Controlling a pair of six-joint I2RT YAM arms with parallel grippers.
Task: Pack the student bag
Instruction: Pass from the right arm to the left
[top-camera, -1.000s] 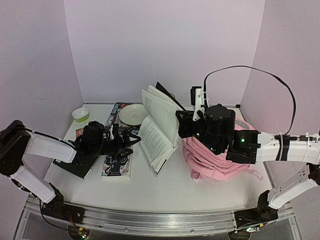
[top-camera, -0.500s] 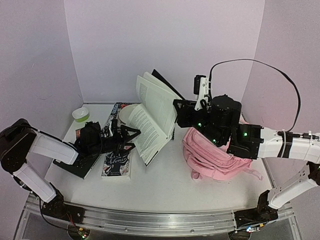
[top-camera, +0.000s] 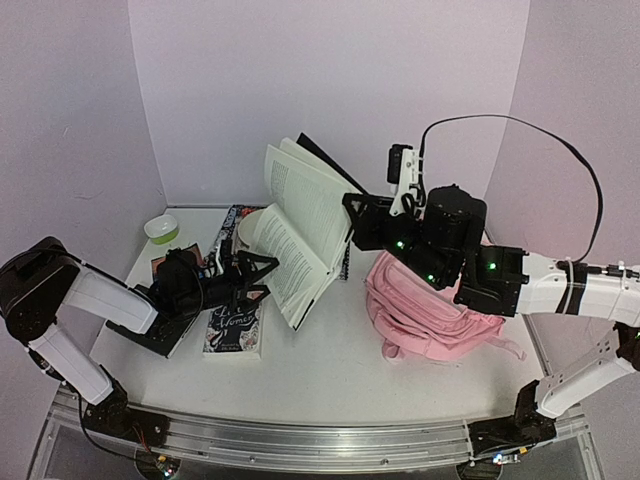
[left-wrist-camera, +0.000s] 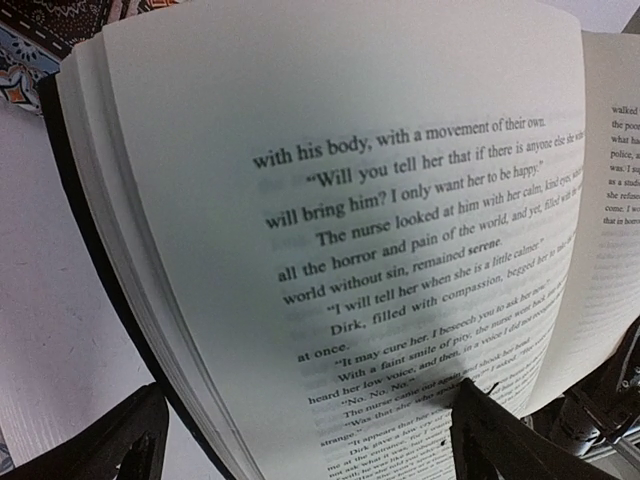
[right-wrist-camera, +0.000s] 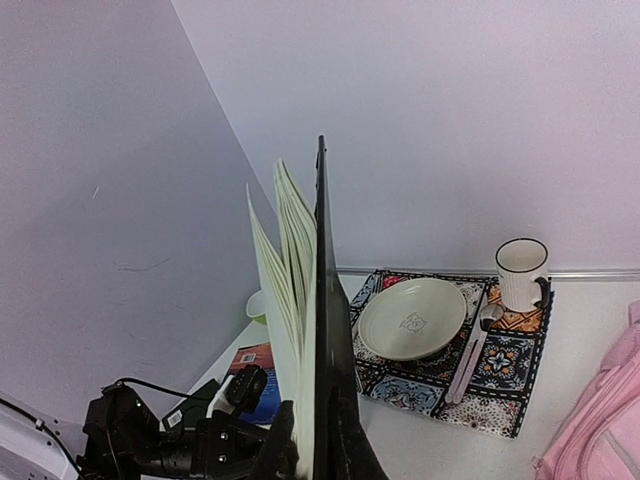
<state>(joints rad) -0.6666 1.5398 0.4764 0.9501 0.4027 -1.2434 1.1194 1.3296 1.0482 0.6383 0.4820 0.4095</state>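
Aloft, open book (top-camera: 300, 225) in R jaws, beside student bag (top-camera: 425, 318).

Centre blocked, near strip free.
Open book (top-camera: 300, 235) hung fanned above mid-table, pinched at its cover by the right gripper (right-wrist-camera: 318, 452). Its pages filled the gap just ahead of the wide-spread left gripper (left-wrist-camera: 300, 445). Bag (top-camera: 430, 315) took the right side, and a paperback (top-camera: 235, 330) lay flat beside the left gripper. Plate (right-wrist-camera: 410, 318) and mug (right-wrist-camera: 522, 272) lined the back. Bare table (top-camera: 320, 385) ran along the near edge.
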